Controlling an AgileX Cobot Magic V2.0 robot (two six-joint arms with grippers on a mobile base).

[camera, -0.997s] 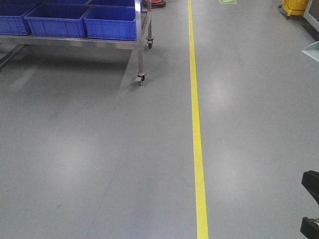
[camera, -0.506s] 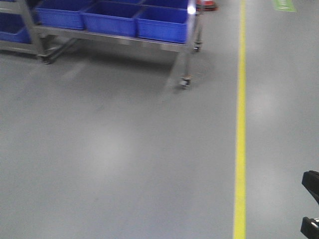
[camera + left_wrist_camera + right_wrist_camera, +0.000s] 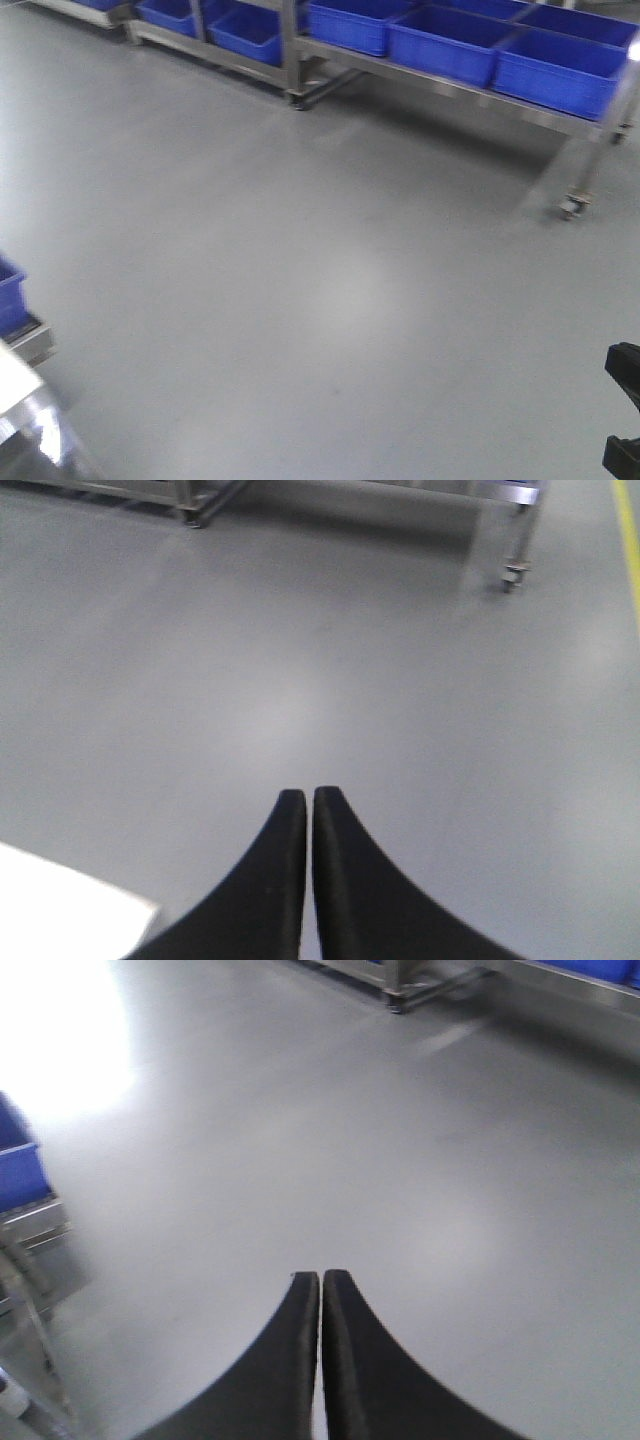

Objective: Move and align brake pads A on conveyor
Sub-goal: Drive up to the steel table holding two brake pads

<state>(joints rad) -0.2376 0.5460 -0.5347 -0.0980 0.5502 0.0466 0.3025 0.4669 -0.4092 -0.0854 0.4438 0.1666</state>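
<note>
within the last second the front view had swung left: the yellow floor line slid out of it, the steel rack (image 3: 596, 150) of blue plastic bins (image 3: 450, 45) shifted to the far right, and a shiny metal edge (image 3: 30, 420) came in at near left. that suggested the base was turning, not yet at its station; neither the brake pads nor the conveyor was in view. the floor (image 3: 300, 300) was smooth matte grey. the left gripper (image 3: 309, 792) and right gripper (image 3: 321, 1274), with curved black fingers, were pressed together and empty.
</note>
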